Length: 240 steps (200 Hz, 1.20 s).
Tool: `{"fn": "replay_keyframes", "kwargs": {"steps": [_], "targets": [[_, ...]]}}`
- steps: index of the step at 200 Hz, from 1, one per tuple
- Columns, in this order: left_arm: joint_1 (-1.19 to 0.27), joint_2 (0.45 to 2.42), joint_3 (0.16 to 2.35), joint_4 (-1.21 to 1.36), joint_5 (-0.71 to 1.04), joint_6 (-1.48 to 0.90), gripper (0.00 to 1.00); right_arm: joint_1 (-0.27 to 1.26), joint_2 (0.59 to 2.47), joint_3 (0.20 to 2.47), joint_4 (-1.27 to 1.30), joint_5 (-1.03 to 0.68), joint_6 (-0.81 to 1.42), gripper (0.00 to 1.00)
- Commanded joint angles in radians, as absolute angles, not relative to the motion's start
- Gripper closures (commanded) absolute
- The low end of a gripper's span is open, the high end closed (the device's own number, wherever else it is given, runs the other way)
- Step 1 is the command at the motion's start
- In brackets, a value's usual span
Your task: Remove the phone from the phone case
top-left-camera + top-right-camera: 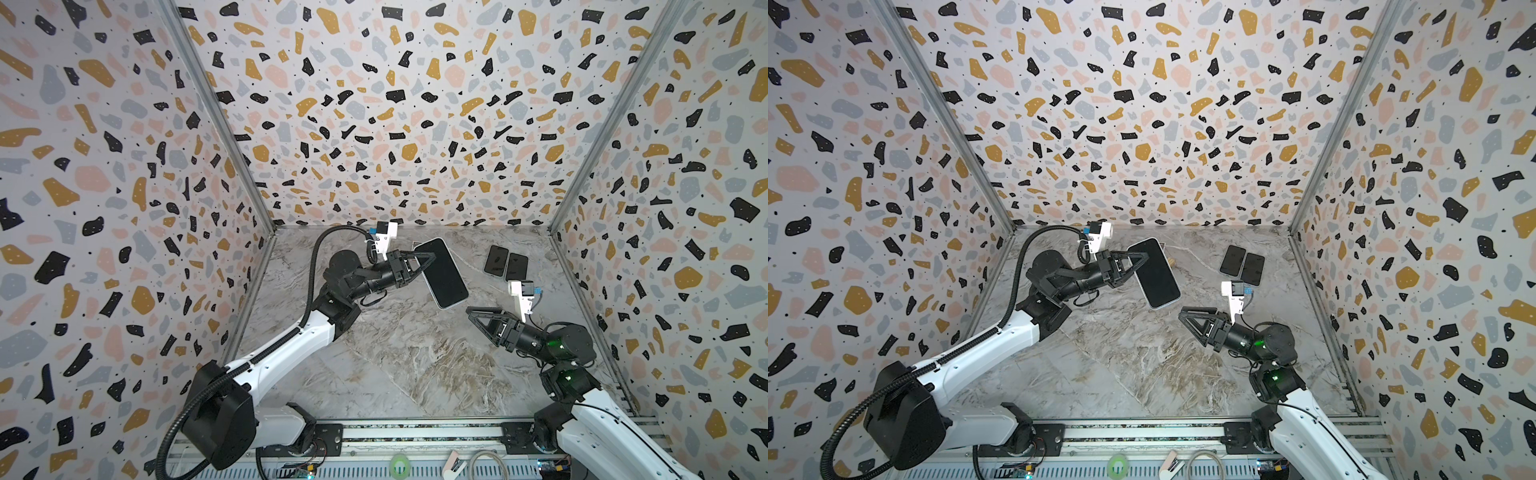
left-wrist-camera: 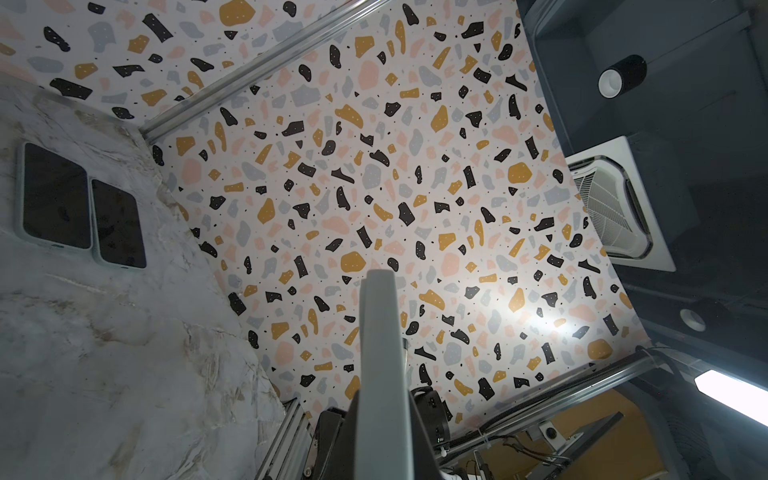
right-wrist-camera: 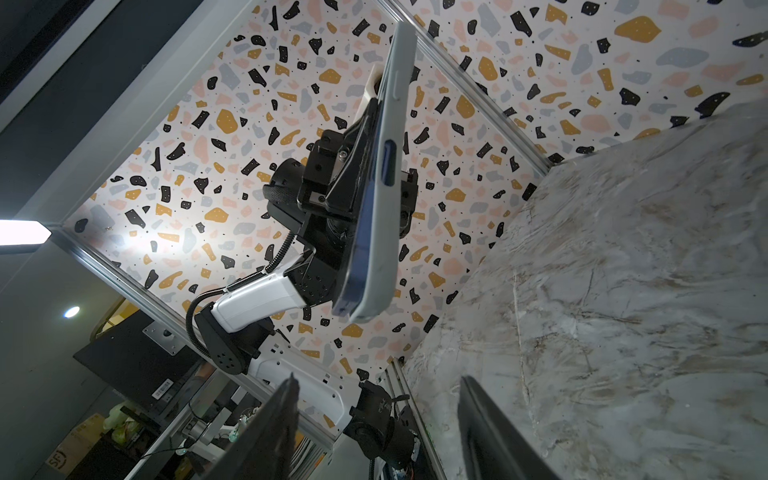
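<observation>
Above my marble counter [image 1: 415, 374], the phone [image 1: 442, 274] sits in its pale phone case [image 1: 448, 308], screen up, long axis slanting from the back wall toward my right hand [image 1: 482, 322], which gapes empty just short of it. My left hand [image 1: 428, 259] pinches one long edge of the phone case; its lower finger is hidden, and the seam is hard to read

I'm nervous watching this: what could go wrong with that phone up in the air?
The left claw pinches the phone by one edge, above the table: it could slip and drop. In the right wrist view the phone looks still seated in the case, so both might fall together. The right claw stands open and apart, supporting nothing.
</observation>
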<state>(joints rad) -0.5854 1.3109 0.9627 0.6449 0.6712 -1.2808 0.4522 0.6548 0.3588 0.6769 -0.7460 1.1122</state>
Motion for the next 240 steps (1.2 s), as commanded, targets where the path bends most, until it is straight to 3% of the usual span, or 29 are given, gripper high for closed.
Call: {"fn": "replay_keyframes", "kwargs": {"steps": [1,240], "targets": [[-0.588,1.299,0.999,0.681,0.695,-1.252,1.00,0.489,0.684,0.374,0.733,-0.733,1.123,0.38],[-0.621,1.261,0.957,0.732,0.689,-1.253,1.00,0.500,0.817,0.376,0.852,-0.689,1.146,0.41]]}}
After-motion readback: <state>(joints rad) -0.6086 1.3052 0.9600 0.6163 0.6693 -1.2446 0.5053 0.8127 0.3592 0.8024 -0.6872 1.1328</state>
